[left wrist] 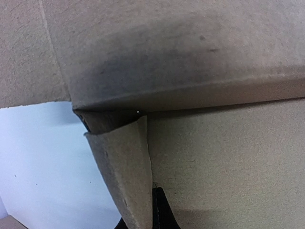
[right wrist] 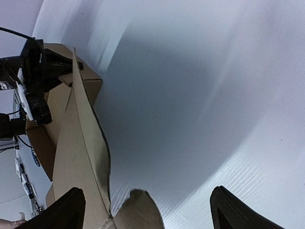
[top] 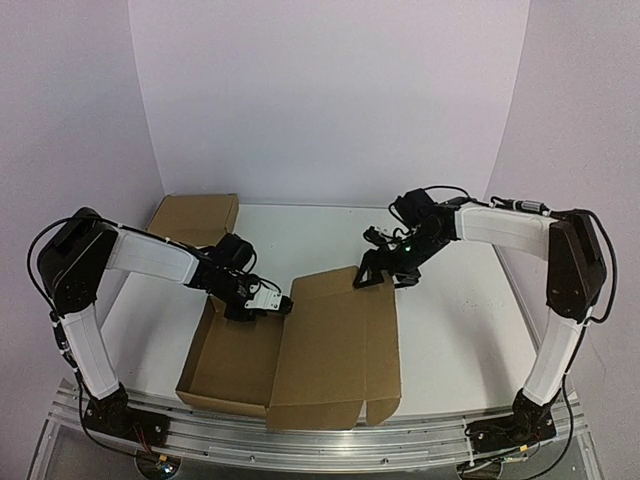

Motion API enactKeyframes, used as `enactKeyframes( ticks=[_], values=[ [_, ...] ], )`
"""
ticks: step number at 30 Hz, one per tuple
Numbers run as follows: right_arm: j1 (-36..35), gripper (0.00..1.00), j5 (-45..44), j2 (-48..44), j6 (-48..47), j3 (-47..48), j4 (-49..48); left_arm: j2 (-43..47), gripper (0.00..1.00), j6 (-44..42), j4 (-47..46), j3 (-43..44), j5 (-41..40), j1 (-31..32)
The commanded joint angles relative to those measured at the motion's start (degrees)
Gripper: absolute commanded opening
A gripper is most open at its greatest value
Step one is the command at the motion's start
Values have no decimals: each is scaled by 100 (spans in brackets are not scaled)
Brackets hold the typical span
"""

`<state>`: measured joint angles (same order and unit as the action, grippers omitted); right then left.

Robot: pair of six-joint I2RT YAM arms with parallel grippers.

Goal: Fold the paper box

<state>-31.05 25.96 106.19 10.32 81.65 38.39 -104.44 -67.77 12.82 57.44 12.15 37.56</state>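
Step in hand, by the look of it: getting the big lid panel of the paper box [top: 335, 350] up and over, w/ the side walls tucked. The box sits on the worktop [top: 450, 330] near centre, btwn the two arms. Its tray half w/ low walls is on the left, and the lid panel on the right is tilted up along its far edge.

To do it well, imo:
- The left hand [top: 262, 300] is the anchor, pinched shut on a thin wall flap [left wrist: 119, 162] at the tray's far edge. It should hold firm but not drag, else the crease may tear or the tray skid.
- The right hand [top: 372, 278] has its fingers [right wrist: 62, 212] spread wide and holds nothing. A small cardboard tab [right wrist: 136, 210] shows btwn them in the wrist view, w/ the lid edge just beside.
- Best to close on the panel edge, not the tab alone, then swing the lid about its crease rather than shove it. Cardboard is springy and will prob. bounce back if let go early.

Pose: the left arm reaches fwd & inward, elbow high at the left, wrist turned down onto the box. The right arm mirrors it, w/ the elbow high at the right, the forearm running inward and the hand dipping to the lid's far right corner, low over the worktop. A 2nd plain box [top: 195, 215] sits at back left, well apart.
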Motion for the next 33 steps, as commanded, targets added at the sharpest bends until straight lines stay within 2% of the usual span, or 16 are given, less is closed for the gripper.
enactKeyframes(
  ticks=[1, 5, 9, 13, 19, 27, 33],
  values=[
    [14, 92, -41, 100, -567, 925, -253, 51, 0, -856, 138, -180, 153, 78],
    [8, 92, 41, 605, -535, 1702, -247, -90, 0, -755, 754, 194, 521, 117],
    [5, 92, 555, 816, -177, 1516, -241, -235, 1, -349, 1130, 561, 702, 92],
    [-56, 92, 1319, 953, -105, 1235, -428, -226, 19, -520, 1200, 562, 785, 68],
    [-227, 91, 1983, 1502, -110, 1419, -436, -296, 30, -609, 1320, 753, 794, -57],
    [-235, 89, 1846, 1488, -181, 1237, -447, -138, 63, -860, 2174, 1255, 1143, -395],
    [-236, 90, 1718, 1455, -225, 1185, -447, -46, 82, -1140, 2703, 1493, 1432, -647]
  ],
)
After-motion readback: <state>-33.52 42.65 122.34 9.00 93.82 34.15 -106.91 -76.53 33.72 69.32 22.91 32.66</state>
